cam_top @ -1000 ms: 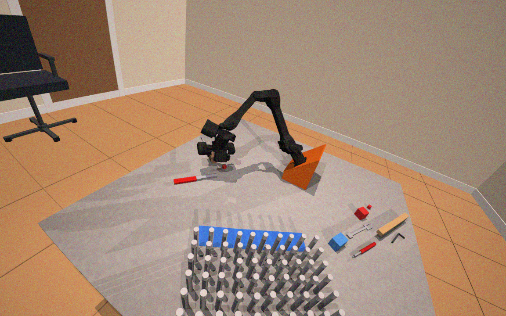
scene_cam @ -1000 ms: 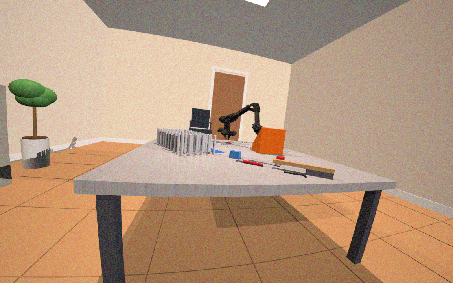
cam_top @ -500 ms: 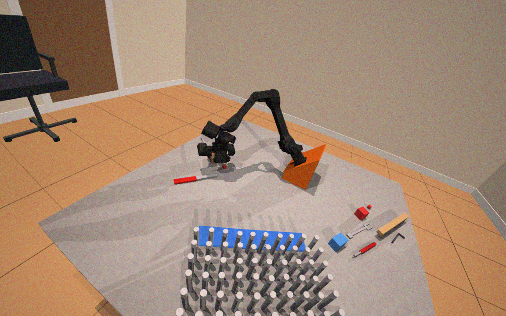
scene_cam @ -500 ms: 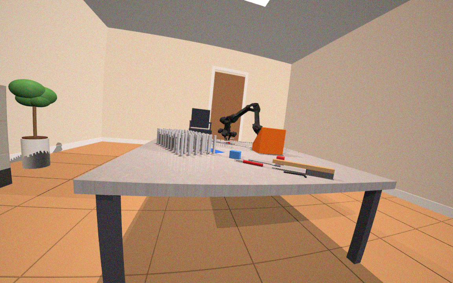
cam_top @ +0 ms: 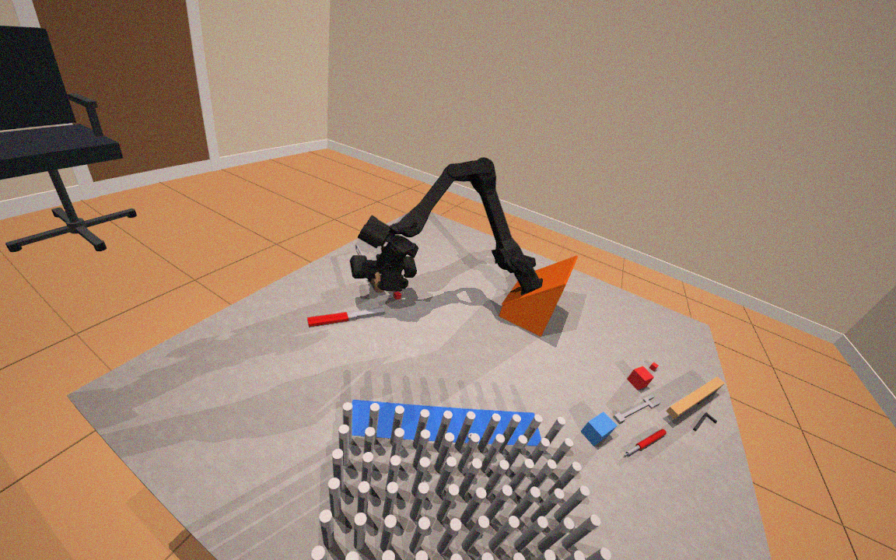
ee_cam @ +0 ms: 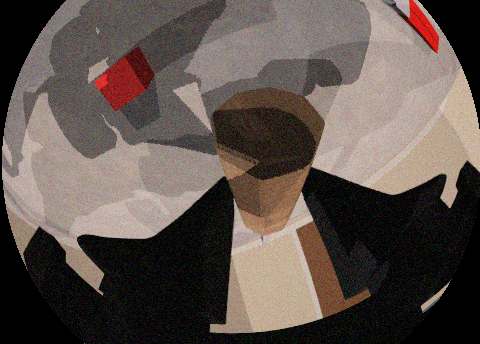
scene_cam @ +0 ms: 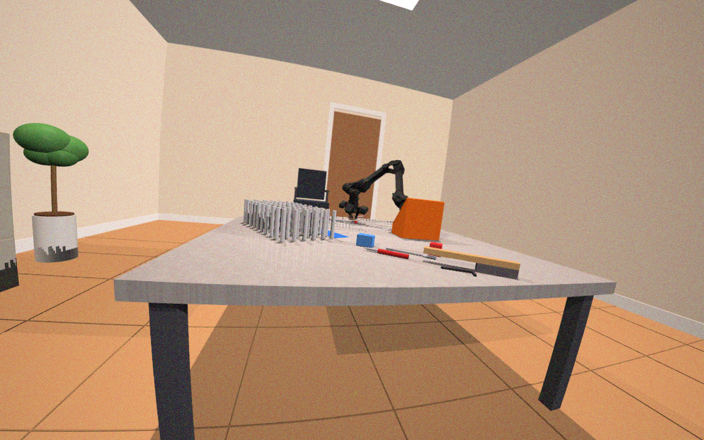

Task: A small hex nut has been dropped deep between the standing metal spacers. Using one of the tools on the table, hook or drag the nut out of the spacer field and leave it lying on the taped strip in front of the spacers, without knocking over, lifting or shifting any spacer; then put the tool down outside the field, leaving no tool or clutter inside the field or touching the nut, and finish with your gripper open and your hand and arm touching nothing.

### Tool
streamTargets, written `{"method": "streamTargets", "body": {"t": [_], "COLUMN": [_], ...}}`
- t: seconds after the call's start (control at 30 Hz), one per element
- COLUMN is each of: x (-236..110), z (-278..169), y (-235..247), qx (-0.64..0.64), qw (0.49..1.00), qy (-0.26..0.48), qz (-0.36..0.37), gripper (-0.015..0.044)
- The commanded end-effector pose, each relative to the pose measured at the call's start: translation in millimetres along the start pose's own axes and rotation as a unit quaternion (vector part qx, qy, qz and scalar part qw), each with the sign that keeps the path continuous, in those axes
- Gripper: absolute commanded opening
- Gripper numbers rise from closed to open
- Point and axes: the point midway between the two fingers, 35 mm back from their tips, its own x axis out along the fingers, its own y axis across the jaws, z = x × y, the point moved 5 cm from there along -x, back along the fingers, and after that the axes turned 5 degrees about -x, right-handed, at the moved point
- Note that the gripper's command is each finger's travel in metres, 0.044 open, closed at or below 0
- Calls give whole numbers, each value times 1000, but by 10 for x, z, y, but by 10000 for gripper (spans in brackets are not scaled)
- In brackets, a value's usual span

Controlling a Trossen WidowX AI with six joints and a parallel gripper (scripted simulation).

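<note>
My gripper [cam_top: 384,281] [scene_cam: 354,209] [ee_cam: 266,178] is shut on a short brown wooden block [ee_cam: 267,147] [cam_top: 374,280] and hangs just above the table, far from the spacers. A small red cube [cam_top: 397,294] [ee_cam: 123,80] lies on the table right below it. A red-handled tool with a thin metal shaft [cam_top: 329,319] [ee_cam: 424,26] lies a little to the left. The grey standing spacers [cam_top: 451,480] [scene_cam: 286,219] fill the near part of the table, with the blue taped strip [cam_top: 383,418] along their far edge. The nut is hidden among them.
The arm's orange wedge base [cam_top: 541,295] [scene_cam: 419,219] stands at the back. At the right lie a red cube [cam_top: 640,377], a blue cube [cam_top: 598,428], a grey wrench [cam_top: 635,408], a wooden bar [cam_top: 694,397], a red screwdriver [cam_top: 646,442] and a black hex key [cam_top: 701,420].
</note>
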Motion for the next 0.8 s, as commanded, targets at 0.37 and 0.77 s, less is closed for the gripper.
{"method": "streamTargets", "body": {"t": [0.37, 0.77], "x": [35, 35], "z": [7, 7], "y": [18, 18], "qx": [-1, -1], "qw": [1000, 1000], "qy": [3, 3], "qz": [-2, -2], "gripper": [131, 440]}}
